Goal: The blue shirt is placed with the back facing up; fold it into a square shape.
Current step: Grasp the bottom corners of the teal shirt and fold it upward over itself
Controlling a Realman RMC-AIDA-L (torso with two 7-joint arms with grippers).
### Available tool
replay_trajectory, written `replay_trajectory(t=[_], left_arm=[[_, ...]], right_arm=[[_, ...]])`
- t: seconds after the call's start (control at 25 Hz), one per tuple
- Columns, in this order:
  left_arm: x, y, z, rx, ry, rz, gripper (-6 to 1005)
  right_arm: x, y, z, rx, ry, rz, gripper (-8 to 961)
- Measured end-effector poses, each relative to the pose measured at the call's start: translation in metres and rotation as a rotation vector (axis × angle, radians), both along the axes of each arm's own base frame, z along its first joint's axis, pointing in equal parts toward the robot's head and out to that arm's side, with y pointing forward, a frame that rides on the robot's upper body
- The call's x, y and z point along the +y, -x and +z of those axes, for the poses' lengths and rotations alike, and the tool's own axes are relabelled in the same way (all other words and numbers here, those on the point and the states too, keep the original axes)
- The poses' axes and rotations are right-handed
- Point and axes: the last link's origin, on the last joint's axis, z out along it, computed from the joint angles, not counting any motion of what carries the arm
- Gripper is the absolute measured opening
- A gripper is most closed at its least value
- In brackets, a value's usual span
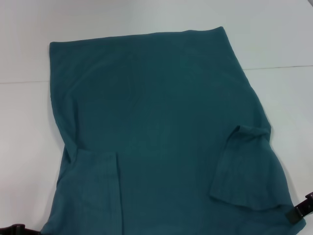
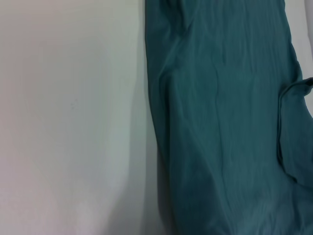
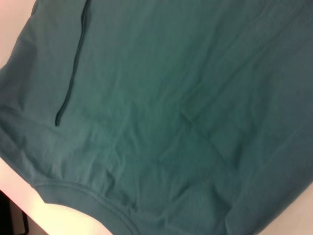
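Note:
The blue shirt (image 1: 161,122) lies spread on the white table (image 1: 29,127), plain back up, its hem toward the far side. Both short sleeves are folded inward onto the body: the left sleeve (image 1: 95,188) at the near left, the right sleeve (image 1: 242,166) at the near right. Part of my left arm (image 1: 13,229) shows at the bottom left corner, beside the shirt's near left edge. Part of my right arm (image 1: 302,208) shows at the lower right edge, next to the folded right sleeve. Only the right gripper's fingers show. The left wrist view shows the shirt's (image 2: 230,127) side edge; the right wrist view shows the shirt's (image 3: 171,112) cloth close up.
White table surface (image 2: 68,117) lies open to the left of the shirt and beyond its far hem. A seam line (image 1: 279,67) crosses the table at the far right.

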Motion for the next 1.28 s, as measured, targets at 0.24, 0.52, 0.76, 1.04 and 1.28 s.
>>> replay_trajectory(t=[0.24,0.52,0.76,1.04,1.28], left_arm=[[-0.0001,0.0001,0.0,0.0,0.0,0.0,34],[-0.0001,0.0001,0.0,0.0,0.0,0.0,34],[-0.0007,-0.0005,0.0,-0.004,0.004,-0.001,34],[0.0013,-0.0026,0.0001,-0.009,0.004,-0.008,34],[0.0024,-0.0036,0.0,-0.007,0.006,-0.012,34]], right_arm=[[0.0004,0.0,0.0,0.0,-0.002,0.002,45],[0.0009,0.0004,0.0001,0.0,-0.003,0.004,46],[0.0004,-0.0001,0.0001,0.001,-0.003,0.003,46],[0.0009,0.0003,0.0006,0.0,-0.003,0.006,45],[0.0009,0.0004,0.0003,-0.001,-0.002,0.007,46]])
